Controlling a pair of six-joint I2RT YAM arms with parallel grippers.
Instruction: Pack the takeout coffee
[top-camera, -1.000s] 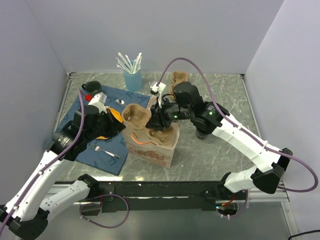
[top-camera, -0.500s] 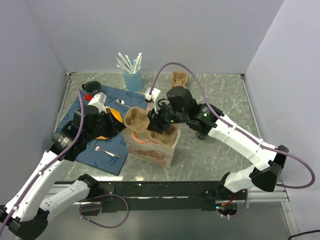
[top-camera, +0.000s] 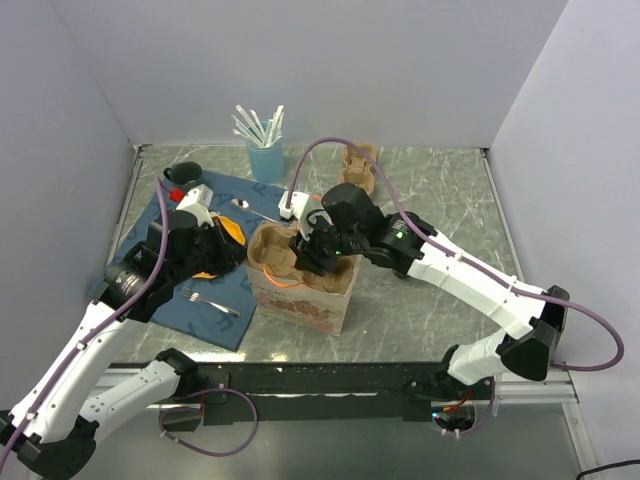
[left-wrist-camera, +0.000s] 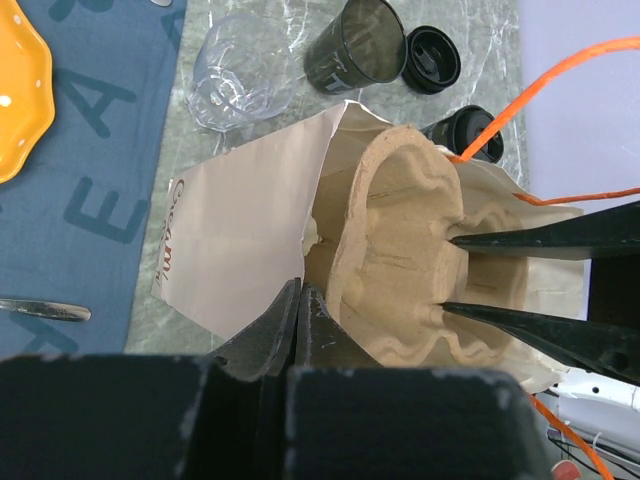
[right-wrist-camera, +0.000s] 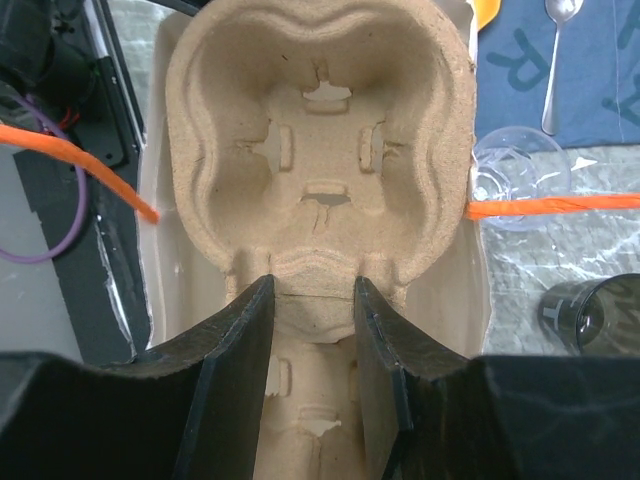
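Left wrist view: coffee (left-wrist-camera: 468, 125), upper right behind the bag (left-wrist-camera: 230, 240), looks light and crushable, so we'd grip mid-wall under the lid; left gripper (left-wrist-camera: 300, 300) pinches bag rim, right gripper (right-wrist-camera: 312, 290) pinches tray (right-wrist-camera: 320, 130).

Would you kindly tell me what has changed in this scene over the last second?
The right tool, gripping the cardboard cup carrier at its narrow middle, moved down, lowering it further into the paper bag. The left tool stayed shut on the bag's rim, and nothing else visibly moved.
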